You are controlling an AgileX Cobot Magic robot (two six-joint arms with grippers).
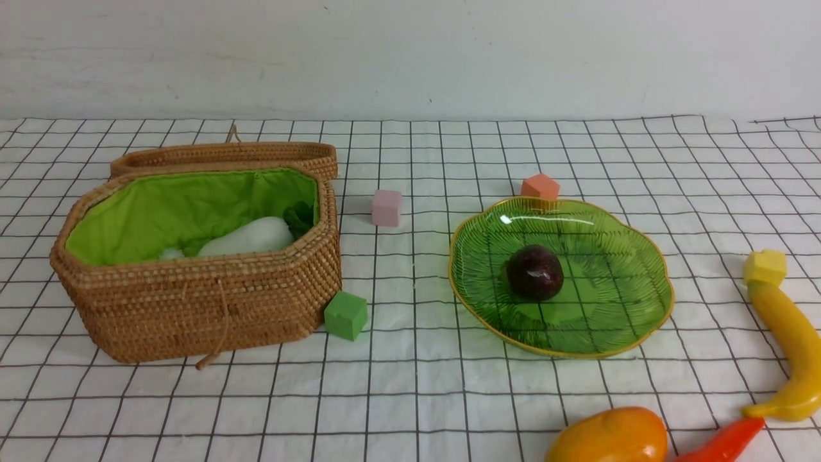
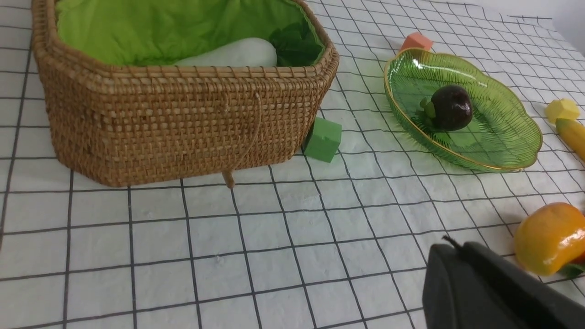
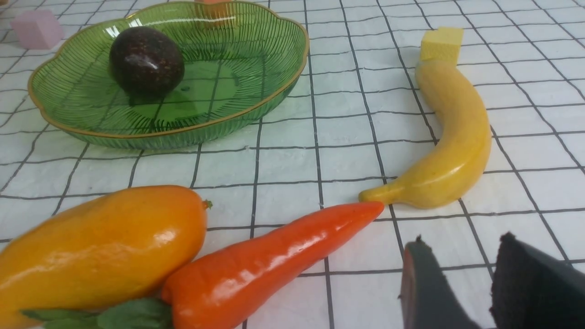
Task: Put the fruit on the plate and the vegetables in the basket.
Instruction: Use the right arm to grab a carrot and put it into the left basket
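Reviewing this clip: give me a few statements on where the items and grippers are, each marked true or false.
1. The dark maroon fruit sits on the plate. True.
2. The mango is in the basket. False: it lies on the cloth, beside the pepper.
3. The radish is inside the basket. True.
4. The right gripper is clamped on the banana. False: the right gripper stands open with nothing in it, and the banana lies on the cloth.
5. The left gripper is shut and holds nothing. True.
6. The basket's lid is closed. False: it is open, showing the green lining.
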